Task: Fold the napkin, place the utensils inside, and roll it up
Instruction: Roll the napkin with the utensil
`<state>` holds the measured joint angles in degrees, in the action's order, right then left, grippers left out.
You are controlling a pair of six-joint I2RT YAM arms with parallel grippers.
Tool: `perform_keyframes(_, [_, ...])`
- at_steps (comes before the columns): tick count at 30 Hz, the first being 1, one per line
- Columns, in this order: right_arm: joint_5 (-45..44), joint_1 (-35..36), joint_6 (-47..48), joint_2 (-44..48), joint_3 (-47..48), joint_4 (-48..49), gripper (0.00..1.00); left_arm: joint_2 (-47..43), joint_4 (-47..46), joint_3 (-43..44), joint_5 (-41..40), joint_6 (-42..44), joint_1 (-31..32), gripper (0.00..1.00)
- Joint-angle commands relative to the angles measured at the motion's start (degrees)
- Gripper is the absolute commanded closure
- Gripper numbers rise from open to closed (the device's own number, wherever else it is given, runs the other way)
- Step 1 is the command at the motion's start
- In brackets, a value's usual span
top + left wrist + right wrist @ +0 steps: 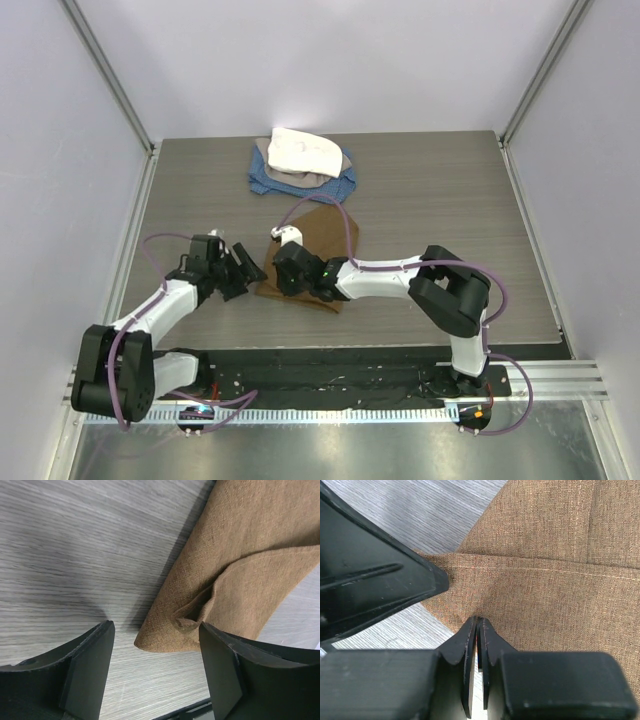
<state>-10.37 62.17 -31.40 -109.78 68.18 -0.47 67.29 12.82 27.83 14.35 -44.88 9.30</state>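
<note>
Tips against the napkin (320, 235), which lies mid-frame on the table (450, 200), the right claw (477, 624) is shut on nothing, probably to anchor the fold. The left claw (155, 628) gapes astride the near corner, poised to grab.

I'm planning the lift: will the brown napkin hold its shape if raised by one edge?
Probably not: the napkin lies in soft folds, so it should droop. Its coarse weave likely grips rather than slips. It looks thin, so probably light.
</note>
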Motion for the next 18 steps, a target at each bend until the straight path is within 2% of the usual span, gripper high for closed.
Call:
perform_keyframes(1, [0.0,0.4,-0.5,1.3,1.0,1.8,0.86,0.7,-6.0,-1.1,2.3,-1.1,-0.1,0.29])
perform_keyframes(7, [-1.0,0.6,0.5,3.3,0.5,2.2,0.85,2.6,-8.9,-2.3,3.8,-1.4,-0.2,0.37])
perform_keyframes(13, [-3.4,0.7,5.2,6.9,-0.5,1.9,0.8,6.1,-12.0,-2.8,6.8,-2.2,-0.2,0.54])
perform_keyframes(14, [-3.7,0.7,6.0,7.5,-1.2,2.0,0.77,6.6,-12.3,-2.7,7.4,-2.2,-0.2,0.61])
perform_keyframes(16, [-4.3,0.6,8.7,9.4,-2.8,2.6,0.73,7.9,-12.6,-2.2,8.6,-2.3,-0.1,0.68])
perform_keyframes(17, [-4.6,0.7,9.8,9.9,-3.2,2.9,0.66,8.2,-12.6,-2.0,9.0,-2.5,-0.2,0.77])
perform_keyframes(18, [-5.0,0.7,11.1,10.3,-3.7,2.9,0.62,8.5,-12.6,-1.6,9.5,-2.8,-0.2,0.81])
